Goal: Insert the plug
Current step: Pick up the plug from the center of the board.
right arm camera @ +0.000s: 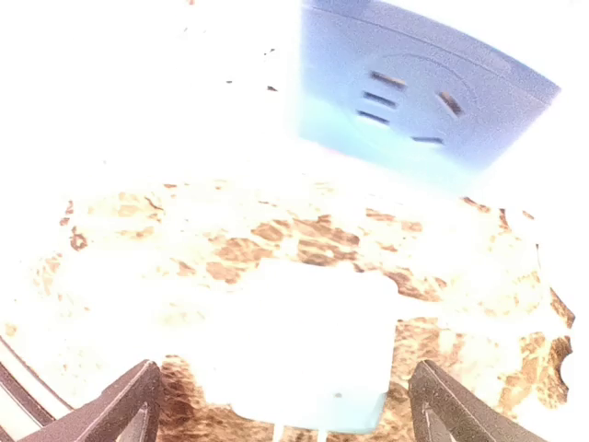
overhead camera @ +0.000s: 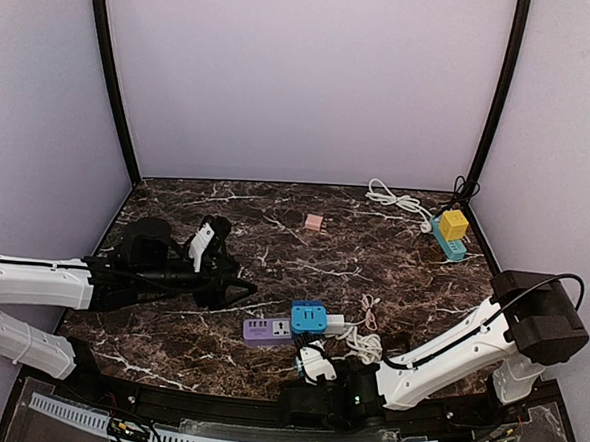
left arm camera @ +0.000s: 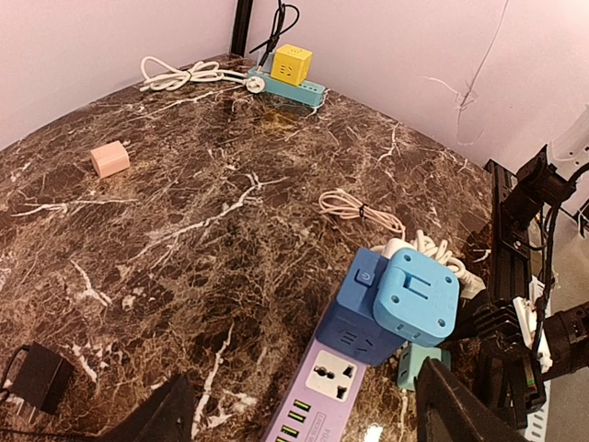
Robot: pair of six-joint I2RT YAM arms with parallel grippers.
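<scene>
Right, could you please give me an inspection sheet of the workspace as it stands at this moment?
Surface: dark marble tabletop, nothing spilled seen.
Job's things: purple power strip with blue adapter at its right end; light teal-green plug lying loose on the table, not inserted.
Clutter: pink block; yellow cube on teal strip; black adapter.
Grippers: left gripper, fingers open, aimed toward the strip; right gripper, fingers open either side of the plug.
Cables: coiled white cable at the back; small tied cable; white cable bundled beside the strip.
Surroundings: pale walls, black frame posts.
</scene>
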